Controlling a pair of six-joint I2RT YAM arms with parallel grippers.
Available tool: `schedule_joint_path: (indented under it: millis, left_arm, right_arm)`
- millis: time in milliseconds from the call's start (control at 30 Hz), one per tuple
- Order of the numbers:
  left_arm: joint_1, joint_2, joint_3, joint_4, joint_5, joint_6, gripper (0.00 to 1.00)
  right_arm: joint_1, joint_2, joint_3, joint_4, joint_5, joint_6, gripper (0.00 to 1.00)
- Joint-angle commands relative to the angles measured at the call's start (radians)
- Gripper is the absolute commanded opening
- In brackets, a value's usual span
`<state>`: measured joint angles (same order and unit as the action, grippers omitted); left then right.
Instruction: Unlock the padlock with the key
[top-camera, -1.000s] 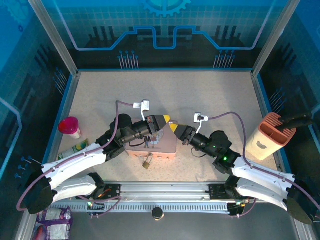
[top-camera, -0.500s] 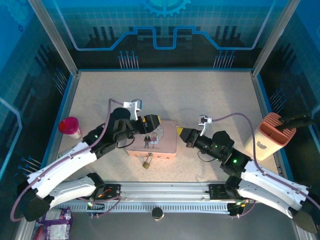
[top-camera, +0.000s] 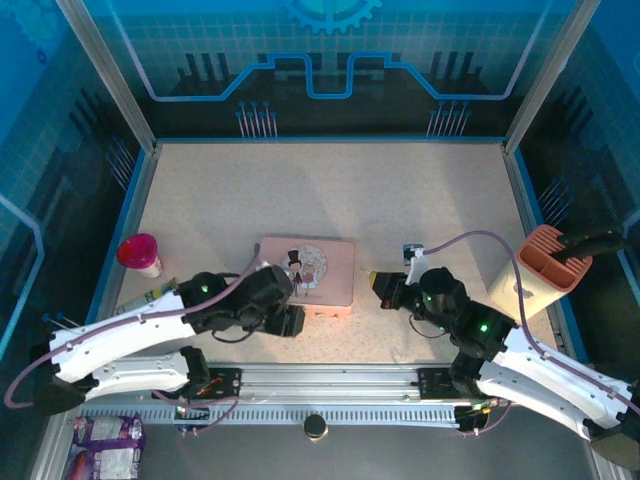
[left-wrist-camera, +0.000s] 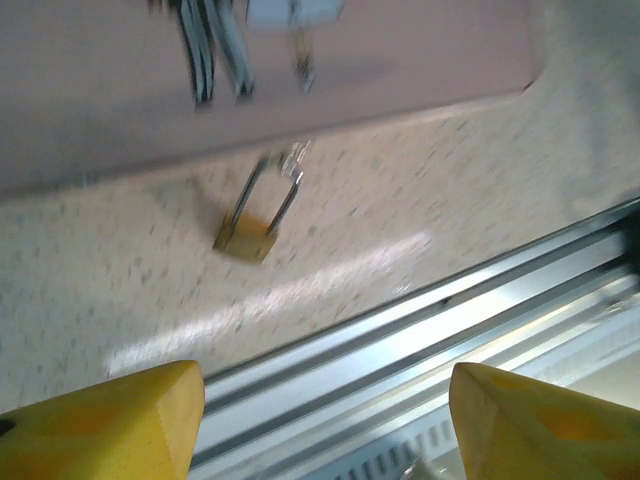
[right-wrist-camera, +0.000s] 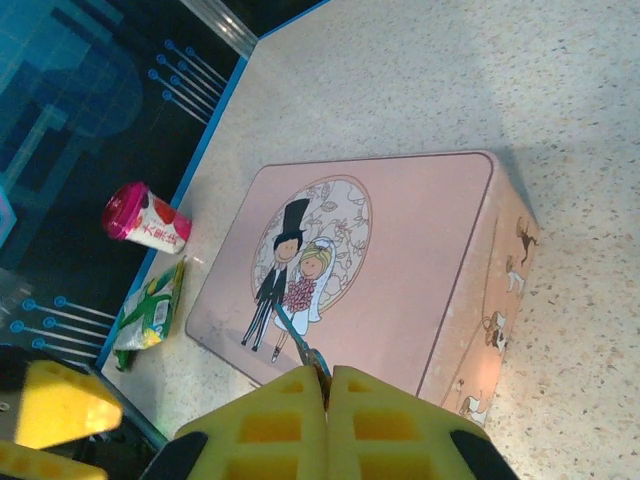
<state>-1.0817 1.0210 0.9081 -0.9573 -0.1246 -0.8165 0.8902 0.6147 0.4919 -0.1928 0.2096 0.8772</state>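
Observation:
In the left wrist view the small brass padlock (left-wrist-camera: 246, 238) lies on the speckled table just in front of the pink tin box (left-wrist-camera: 400, 70), its silver shackle pointing at the box. My left gripper (left-wrist-camera: 325, 385) hangs open above the table edge, the padlock ahead of its yellow fingertips (left-wrist-camera: 110, 420). Seen from the top, the left gripper (top-camera: 288, 321) sits at the box's (top-camera: 330, 270) near left corner and covers the padlock. My right gripper (right-wrist-camera: 327, 385) is shut on the thin key (right-wrist-camera: 298, 340), whose blade sticks out over the box lid (right-wrist-camera: 410, 250). From above, the right gripper (top-camera: 374, 280) is just right of the box.
A peach holder (top-camera: 538, 270) with a black tool stands at the right. A pink-capped bottle (top-camera: 139, 253) and a green packet (top-camera: 150, 296) lie at the left. An aluminium rail (top-camera: 330, 385) runs along the near edge.
The left arm has swung off the box lid and down to the table in front of the box, over the padlock. The right gripper has drawn back a little to the right.

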Motion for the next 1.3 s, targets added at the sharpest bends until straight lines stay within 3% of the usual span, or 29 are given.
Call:
schedule_joint_path:
  millis: [0, 333, 500, 833, 1267]
  left_arm:
    - [-0.034, 0.019, -0.069, -0.007, -0.070, -0.114, 0.66]
    - [-0.031, 0.054, -0.231, 0.363, -0.149, -0.018, 0.71]
    - [-0.021, 0.143, -0.225, 0.427, -0.233, -0.054, 0.70]
    - [0.031, 0.270, -0.211, 0.622, -0.243, -0.114, 0.66]
    - [0.097, 0.515, -0.027, 0.691, -0.260, -0.079, 0.57]
  right_arm:
    - [0.038, 0.011, -0.006, 0.037, 0.025, -0.040, 0.00]
    - [0.142, 0.059, 0.027, 0.026, 0.130, -0.069, 0.00]
    - [0.152, 0.051, 0.018, 0.045, 0.136, -0.067, 0.00]
    - [0.161, 0.034, 0.009, 0.041, 0.150, -0.080, 0.00]
    - [0.164, -0.041, -0.016, -0.015, 0.201, -0.060, 0.00]
